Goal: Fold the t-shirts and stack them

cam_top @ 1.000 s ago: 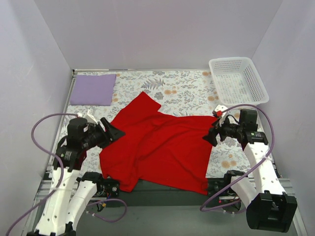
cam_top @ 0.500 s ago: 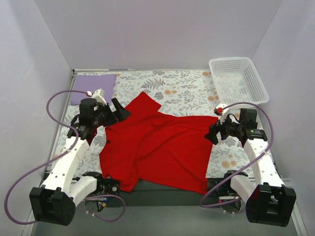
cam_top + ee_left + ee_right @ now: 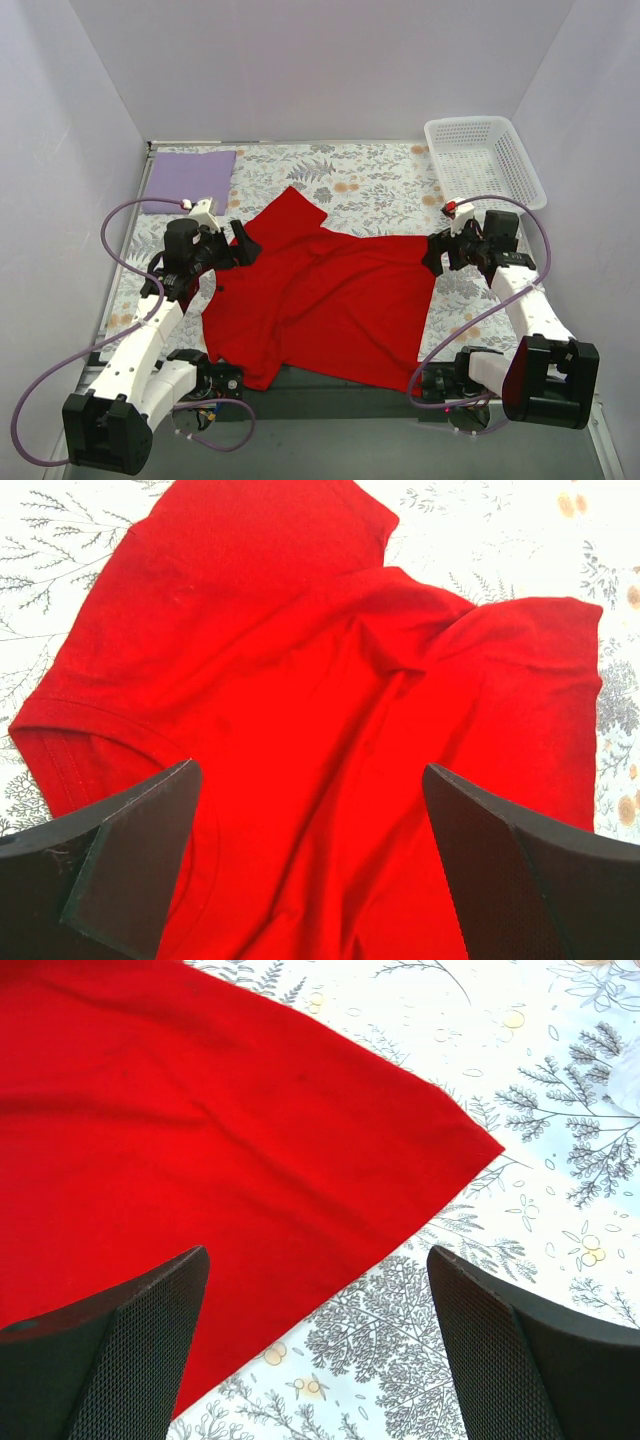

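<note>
A red t-shirt (image 3: 320, 295) lies spread and wrinkled on the floral table, its near edge hanging over the front. A folded lilac t-shirt (image 3: 188, 181) lies at the back left. My left gripper (image 3: 240, 243) is open and empty above the red shirt's left sleeve area; the shirt (image 3: 330, 710) fills the left wrist view between the jaws. My right gripper (image 3: 437, 252) is open and empty over the shirt's right corner (image 3: 440, 1130), with its jaws spanning the shirt's edge and bare tablecloth.
A white plastic basket (image 3: 482, 163) stands at the back right corner. Grey walls enclose the table on the left, back and right. The floral tablecloth (image 3: 370, 180) shows behind the red shirt.
My left gripper swung back toward the shirt's left sleeve, then settled slightly lower. My right gripper moved back along the shirt's right edge toward the far corner.
</note>
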Tool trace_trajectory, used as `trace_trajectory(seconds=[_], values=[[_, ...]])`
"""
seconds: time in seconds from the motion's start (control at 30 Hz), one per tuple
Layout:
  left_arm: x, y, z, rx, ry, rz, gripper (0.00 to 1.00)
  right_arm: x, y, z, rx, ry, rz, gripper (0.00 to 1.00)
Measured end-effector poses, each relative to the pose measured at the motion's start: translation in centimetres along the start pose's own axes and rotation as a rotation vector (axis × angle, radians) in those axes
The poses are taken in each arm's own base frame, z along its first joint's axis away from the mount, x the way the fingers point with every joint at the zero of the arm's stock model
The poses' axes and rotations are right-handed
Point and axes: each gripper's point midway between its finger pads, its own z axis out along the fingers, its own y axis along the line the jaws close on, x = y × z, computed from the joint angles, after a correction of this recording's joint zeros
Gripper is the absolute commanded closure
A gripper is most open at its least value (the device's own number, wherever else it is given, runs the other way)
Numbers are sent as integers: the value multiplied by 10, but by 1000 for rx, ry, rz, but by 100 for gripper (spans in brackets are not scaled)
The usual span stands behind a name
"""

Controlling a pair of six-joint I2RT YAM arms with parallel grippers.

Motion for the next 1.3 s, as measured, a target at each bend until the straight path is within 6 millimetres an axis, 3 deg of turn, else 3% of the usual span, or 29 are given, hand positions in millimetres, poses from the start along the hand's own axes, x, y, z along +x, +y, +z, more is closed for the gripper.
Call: trace_trajectory(seconds=[0.33,0.53,0.6,0.67,0.87,1.0,1.3], values=[[-8,-4,0,27,-56,37,8,-10,-14,1,48,-33,-58,2],[-9,-9,-1,42,-63,49,8,-6,-22,7,43,-28,-54,4],[-9,-10,-1,44,-62,50,8,-1,-28,12,53,-13,-42,7],[-9,-10,-1,47,-60,50,8,4,-34,19,64,3,-28,17],[-8,-11,0,50,-56,50,8,9,-53,34,114,14,-25,29],[-8,-11,0,51,-53,49,8,14,-66,43,155,26,-28,34],[-6,-10,2,52,-44,47,8,36,-76,66,176,109,-26,46]])
